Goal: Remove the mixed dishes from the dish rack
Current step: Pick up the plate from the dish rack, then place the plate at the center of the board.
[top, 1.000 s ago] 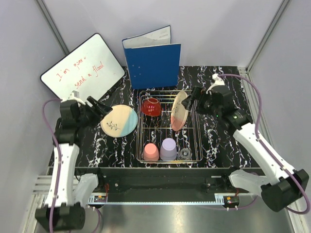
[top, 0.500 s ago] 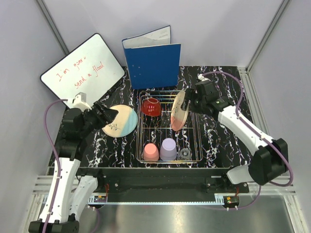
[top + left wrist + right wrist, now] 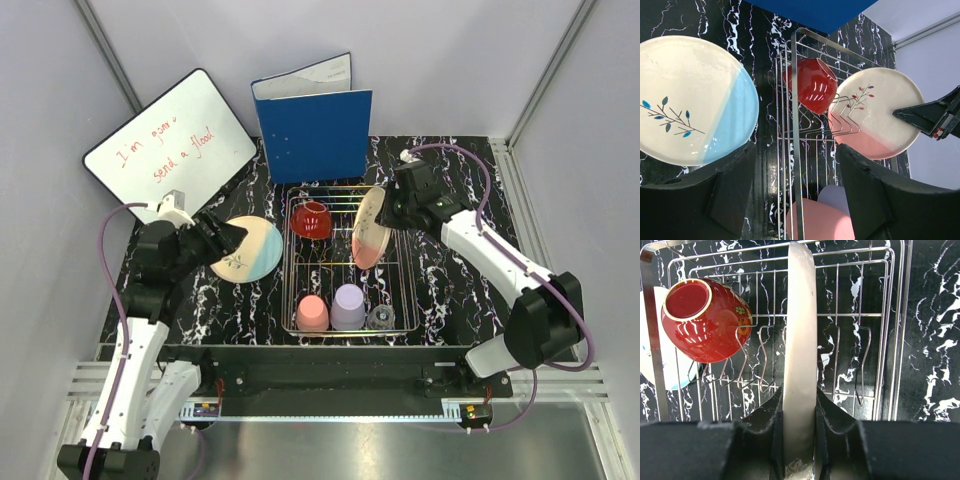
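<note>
One item of six unloaded: the blue plate [image 3: 246,249] lies on the surface [image 3: 240,300] left of the dish rack [image 3: 408,290] by my spread left hand [image 3: 222,240]; my right hand [image 3: 386,213] pinches the upright pink plate [image 3: 367,240] inside, with the red bowl [image 3: 311,219], pink cup [image 3: 311,313], lavender cup [image 3: 347,306] and glass [image 3: 379,318] not yet lifted.

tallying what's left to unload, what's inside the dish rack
In the dish rack: red bowl, salmon-and-cream plate standing on edge, pinched by the right gripper, pink cup, lavender cup, small clear glass. Anything beneath the cups is hidden.
</note>
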